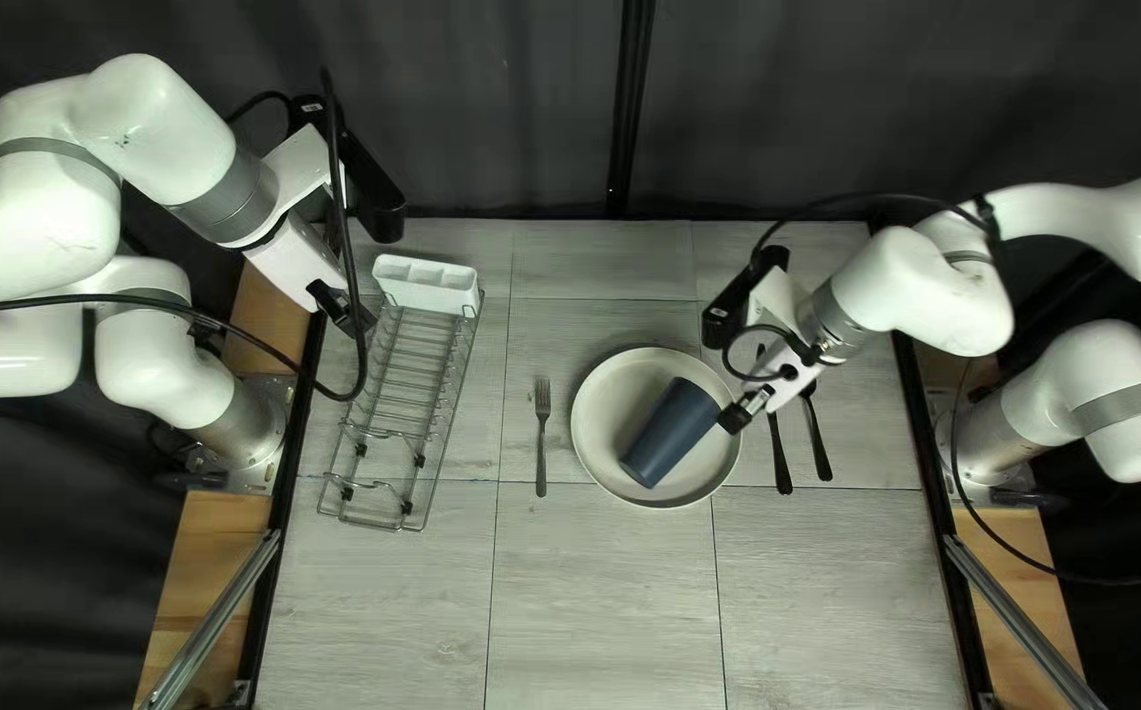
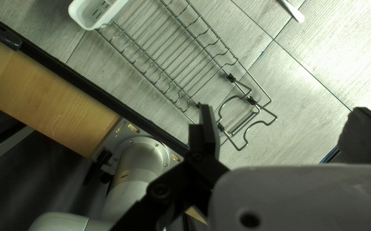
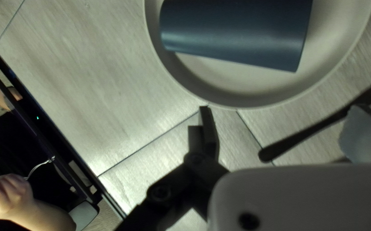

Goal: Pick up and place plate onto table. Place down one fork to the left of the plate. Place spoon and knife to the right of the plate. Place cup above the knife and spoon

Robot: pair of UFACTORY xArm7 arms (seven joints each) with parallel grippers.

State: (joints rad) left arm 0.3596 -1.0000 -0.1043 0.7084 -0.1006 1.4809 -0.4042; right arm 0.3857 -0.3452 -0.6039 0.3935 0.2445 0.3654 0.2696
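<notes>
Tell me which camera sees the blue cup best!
The top left view: it shows the whole cup lying on its side on the plate. The right wrist view shows it closer, but the view's edge cuts it off. The left wrist view doesn't show it.

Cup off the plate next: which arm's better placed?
Right, I'd say: my right gripper is open near the plate where the cup lies, close to the two dark handles. My left gripper is over by the rack, farther away.
</notes>
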